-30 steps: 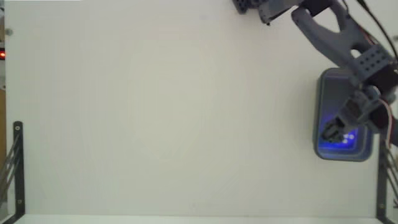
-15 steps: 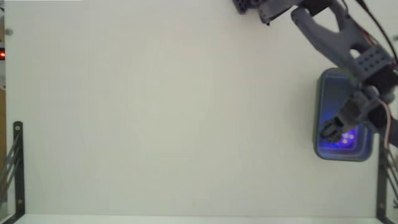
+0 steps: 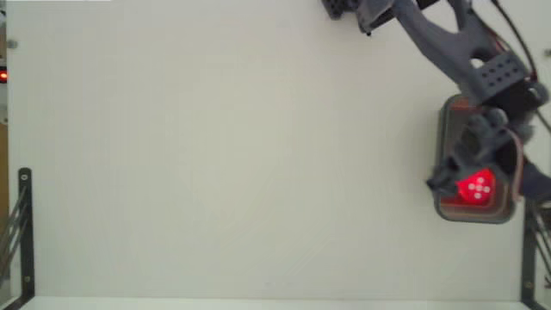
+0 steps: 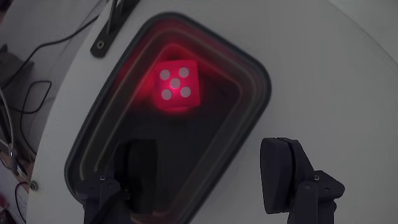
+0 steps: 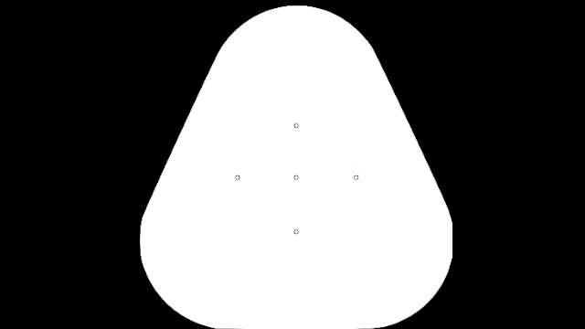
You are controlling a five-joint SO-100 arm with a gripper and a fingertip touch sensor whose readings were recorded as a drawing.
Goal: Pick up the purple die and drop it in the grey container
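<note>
From the fixed view, my SO-100 arm [image 3: 456, 43] reached across the white table [image 3: 215, 172] so its wrist hung directly over the grey container [image 3: 443, 202], set at the right edge, the placement a drop calls for. In the wrist view, the gripper [image 4: 211, 171] stood wide open and held nothing, one finger over the bin's hollow and the other outside the rim. The die [image 4: 176, 84] lay on the container's floor, apart from both fingers, glowing red rather than purple, five dots up. I judged the drop done.
</note>
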